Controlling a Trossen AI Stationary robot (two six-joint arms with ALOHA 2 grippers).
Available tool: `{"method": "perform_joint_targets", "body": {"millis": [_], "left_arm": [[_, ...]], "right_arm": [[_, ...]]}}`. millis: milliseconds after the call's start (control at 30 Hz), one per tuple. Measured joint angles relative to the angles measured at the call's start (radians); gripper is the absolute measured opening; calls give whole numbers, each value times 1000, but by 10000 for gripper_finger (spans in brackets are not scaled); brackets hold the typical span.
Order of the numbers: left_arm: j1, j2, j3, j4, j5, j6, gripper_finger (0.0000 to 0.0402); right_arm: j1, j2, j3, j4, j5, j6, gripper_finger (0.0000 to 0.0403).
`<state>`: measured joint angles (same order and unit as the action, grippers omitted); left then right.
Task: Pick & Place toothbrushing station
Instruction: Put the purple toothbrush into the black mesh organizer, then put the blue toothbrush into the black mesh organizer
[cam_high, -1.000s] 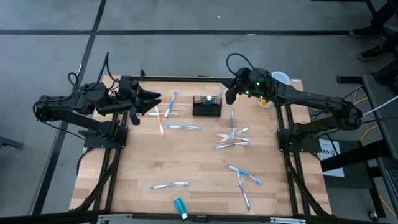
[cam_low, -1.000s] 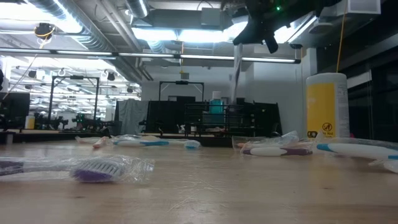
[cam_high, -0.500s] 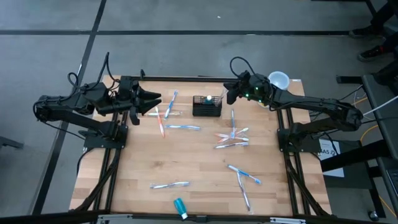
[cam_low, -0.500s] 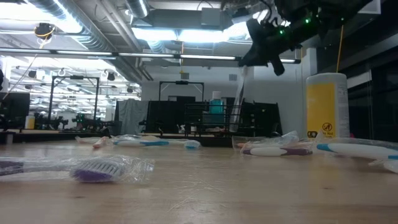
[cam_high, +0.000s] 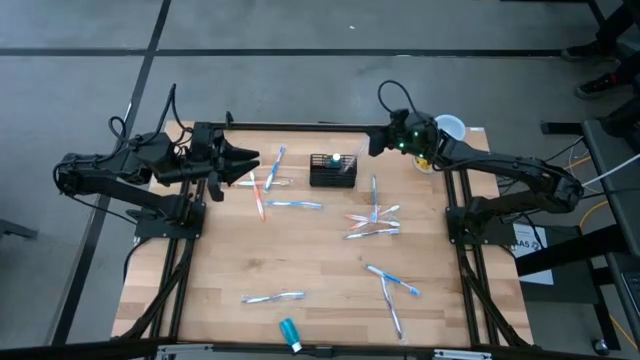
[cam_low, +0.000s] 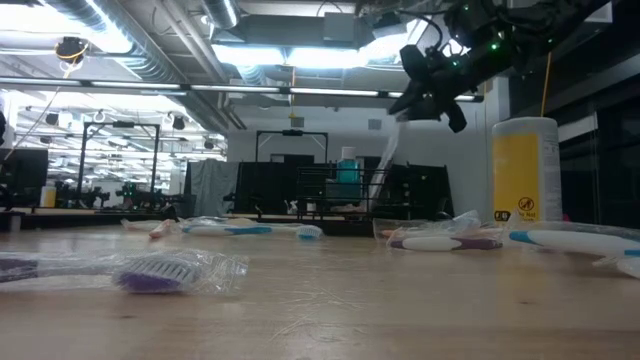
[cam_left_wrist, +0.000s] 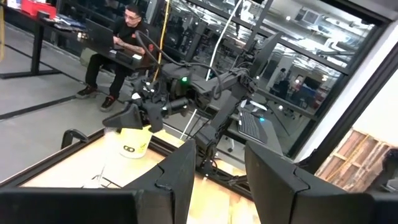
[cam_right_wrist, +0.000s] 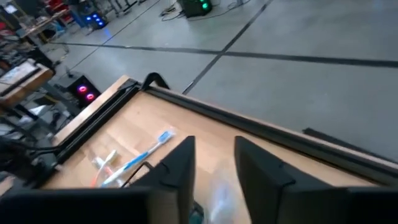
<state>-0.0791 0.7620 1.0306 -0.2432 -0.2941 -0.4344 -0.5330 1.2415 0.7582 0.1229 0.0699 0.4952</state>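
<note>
My right gripper (cam_high: 374, 145) has just let go above the mesh caddy (cam_high: 332, 172); its wrapped toothbrush (cam_low: 388, 155) apparently leans inside. Left gripper (cam_high: 250, 165) idles, parted.

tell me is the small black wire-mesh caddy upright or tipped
Upright: the small black wire-mesh caddy sits flat on the wooden table, open side up, items standing inside.

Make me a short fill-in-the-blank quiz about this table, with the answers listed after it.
1. The black mesh caddy sits near the table's ____ edge in the high view.
2. The yellow canister has a ____ lid.
3. The right gripper hangs ____ the table, beside the caddy.
4. The tabletop is made of ____.

Answers: far; white; above; wood
</note>
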Motion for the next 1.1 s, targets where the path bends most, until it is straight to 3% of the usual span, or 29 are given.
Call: {"method": "perform_joint_targets", "body": {"millis": [167, 333, 533, 733, 967, 1100], "left_arm": [[0, 0, 0, 0, 1, 3, 134], [0, 0, 0, 0, 0, 12, 134], [0, 0, 0, -44, -28, 25, 134], [0, 5, 0, -158, -55, -7, 134], [0, 51, 1, -211, -56, -10, 134], [3, 62, 1, -211, -86, 13, 134]], "right_arm": [[-2, 0, 0, 1, -77, 27, 174], [30, -20, 0, 84, -141, 85, 189], [156, -118, 0, 104, -71, 57, 180], [312, -224, 0, -110, 45, 97, 163], [501, -243, 0, -516, 94, 372, 149], [607, -209, 0, -663, 95, 509, 142]]}}
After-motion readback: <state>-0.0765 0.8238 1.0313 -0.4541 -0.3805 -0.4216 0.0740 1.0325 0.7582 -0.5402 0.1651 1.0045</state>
